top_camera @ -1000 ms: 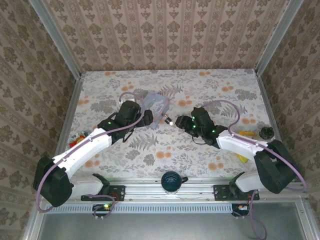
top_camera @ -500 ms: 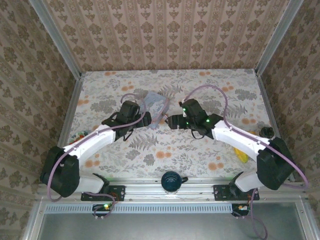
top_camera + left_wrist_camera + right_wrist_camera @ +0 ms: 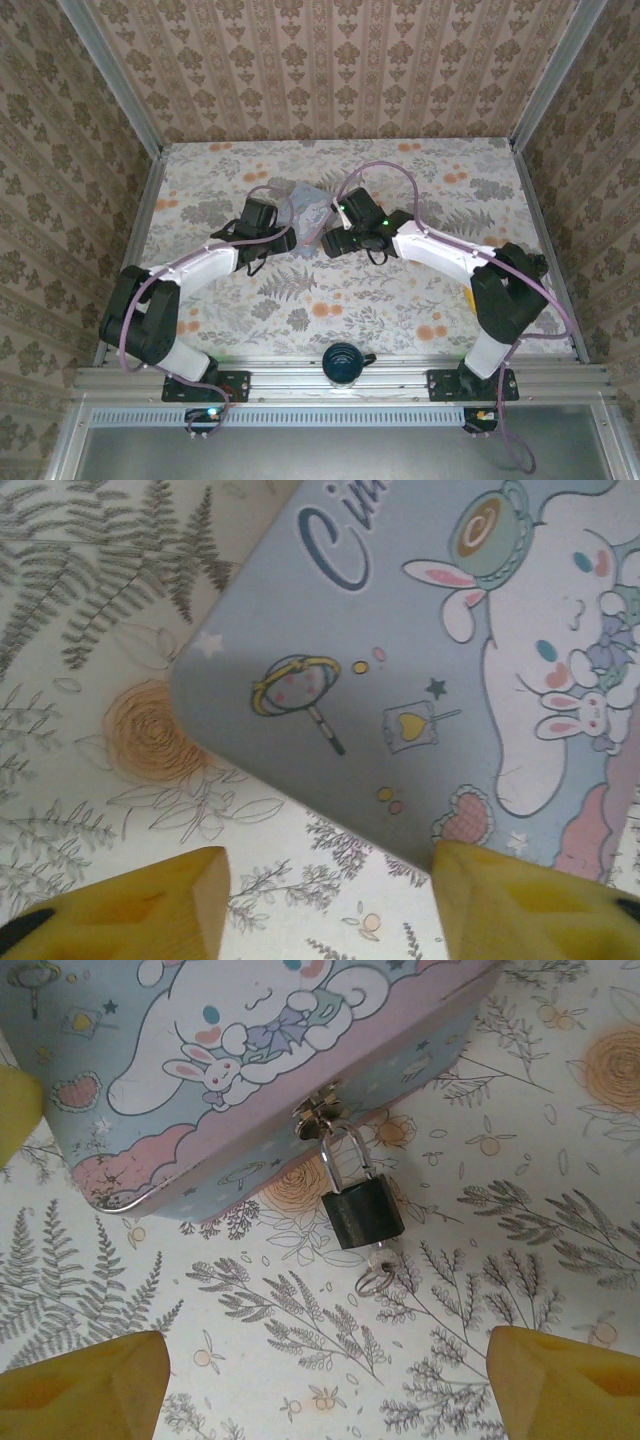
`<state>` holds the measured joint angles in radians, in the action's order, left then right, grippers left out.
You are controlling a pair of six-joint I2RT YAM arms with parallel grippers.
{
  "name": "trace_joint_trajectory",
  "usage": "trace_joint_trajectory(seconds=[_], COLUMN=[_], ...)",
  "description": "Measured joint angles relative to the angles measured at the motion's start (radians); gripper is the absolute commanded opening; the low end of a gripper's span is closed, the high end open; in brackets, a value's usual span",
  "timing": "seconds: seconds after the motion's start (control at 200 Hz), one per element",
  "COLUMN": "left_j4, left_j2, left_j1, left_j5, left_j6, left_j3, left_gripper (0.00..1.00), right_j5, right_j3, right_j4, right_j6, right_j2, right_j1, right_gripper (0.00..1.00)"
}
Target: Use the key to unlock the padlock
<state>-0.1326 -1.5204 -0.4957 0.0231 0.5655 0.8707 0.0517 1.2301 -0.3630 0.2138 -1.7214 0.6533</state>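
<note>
**Two claws spread at the tin; padlock hanging on the latch**

Top view: the left arm reaches up and right across the flowered counter (image 3: 420, 190). The left claw (image 3: 288, 240) sits just beside the near left edge of the pale blue cartoon tin (image 3: 312, 205).

Left wrist view: the left claw (image 3: 325, 900) is spread, with both yellow fingertips (image 3: 130, 905) low in the picture and only bare counter between them. The tin (image 3: 420, 660) lies flat with its rounded corner pointing down-left. The right-hand fingertip is at the tin's near edge, but I cannot tell whether it touches.

Centre: the tin lies on the counter between the two claws, lid up, showing a white rabbit-eared character.

Right wrist view: the tin (image 3: 200, 1060) takes the upper left. A small metal latch (image 3: 318, 1110) sits on its side wall, and the padlock (image 3: 362, 1215) hangs from it by a thin silver shackle. Its dark body lies on the counter, tilted slightly, just clear of the tin wall. The shackle looks seated in the body. The key (image 3: 378, 1278) shows as a small metal ring touching the underside of the padlock. I cannot tell how far it is inserted.

The right claw (image 3: 325, 1385) is spread wide, with one fingertip at each lower corner. It holds nothing and is well apart from the padlock.

Top view: the right claw (image 3: 330, 240) is just right of the left claw, and its arm trails off to the right. A dark round object (image 3: 343, 362) sits at the near rail.
</note>
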Motion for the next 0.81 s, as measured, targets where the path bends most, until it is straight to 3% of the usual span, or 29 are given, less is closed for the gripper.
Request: trace_joint_trajectory(seconds=[0.205, 0.45, 0.805], left_j4=[0.03, 0.037, 0.031], left_j2=[-0.076, -0.172, -0.212], left_j1=[0.041, 0.087, 0.091], left_j5=[0.039, 0.053, 0.059], left_j6=[-0.019, -0.074, -0.126], left_j3=[0.066, 0.166, 0.212], left_gripper=[0.43, 0.42, 0.43], right_j5=[-0.004, -0.008, -0.012], right_j3=[0.059, 0.118, 0.252], right_j4=[-0.019, -0.033, -0.035], right_j6=[-0.031, -0.037, -0.077], right_j2=[-0.112, -0.204, -0.345], right_j1=[0.0, -0.003, -0.01], right_gripper=[0.82, 0.82, 0.73])
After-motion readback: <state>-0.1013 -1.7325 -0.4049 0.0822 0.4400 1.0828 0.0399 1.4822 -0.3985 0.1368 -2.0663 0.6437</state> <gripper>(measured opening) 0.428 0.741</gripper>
